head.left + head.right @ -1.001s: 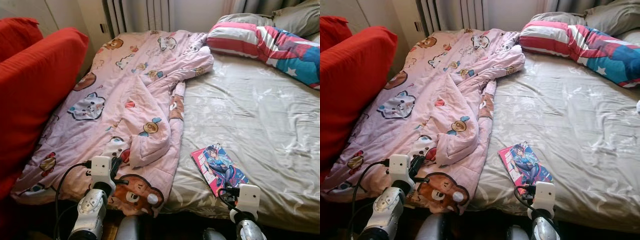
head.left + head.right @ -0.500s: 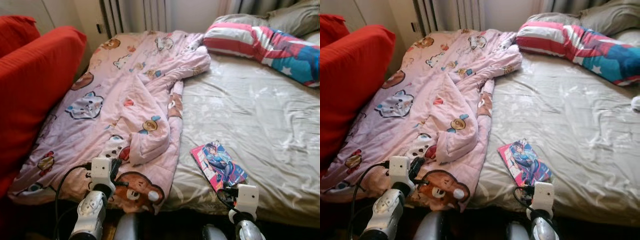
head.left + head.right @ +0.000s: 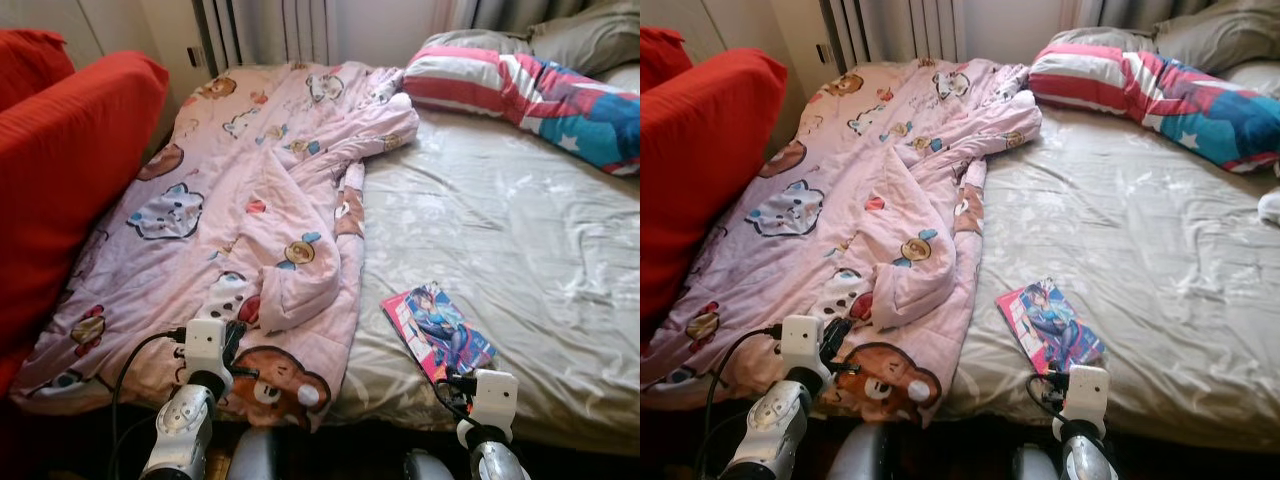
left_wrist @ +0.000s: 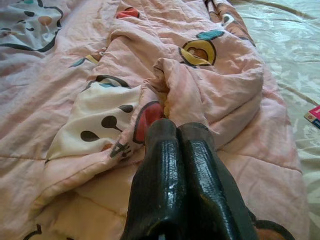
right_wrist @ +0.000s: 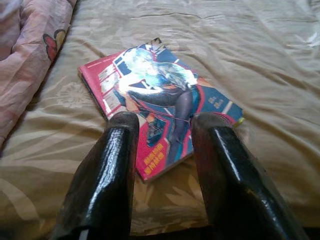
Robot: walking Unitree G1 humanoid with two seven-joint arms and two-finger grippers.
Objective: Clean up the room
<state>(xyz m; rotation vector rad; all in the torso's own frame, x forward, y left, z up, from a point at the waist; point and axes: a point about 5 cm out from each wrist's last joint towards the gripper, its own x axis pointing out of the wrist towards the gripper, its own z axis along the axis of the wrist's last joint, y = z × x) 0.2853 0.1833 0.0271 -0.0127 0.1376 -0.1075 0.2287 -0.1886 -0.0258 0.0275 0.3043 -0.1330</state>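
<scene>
A pink cartoon-print quilt [image 3: 250, 210] lies crumpled over the left half of the bed. A colourful magazine [image 3: 437, 331] lies flat on the beige sheet [image 3: 500, 230] near the bed's front edge. My right gripper [image 5: 167, 130] is open, hovering just short of the magazine [image 5: 160, 100], its fingers [image 5: 107, 165] apart over the near corner. My left gripper [image 4: 179, 137] is shut with nothing in it, just above the quilt [image 4: 200, 80] near a folded lump. Both wrists show at the bed's front edge, the left [image 3: 203, 345] and the right [image 3: 490, 392].
A red cushioned sofa [image 3: 60, 170] stands to the left of the bed. A striped pillow [image 3: 540, 90] and grey pillows lie at the head, far right. Curtains hang behind the bed.
The head camera has barely shifted, so the bed sits in nearly the same place in view. Both arms hold the same pose.
</scene>
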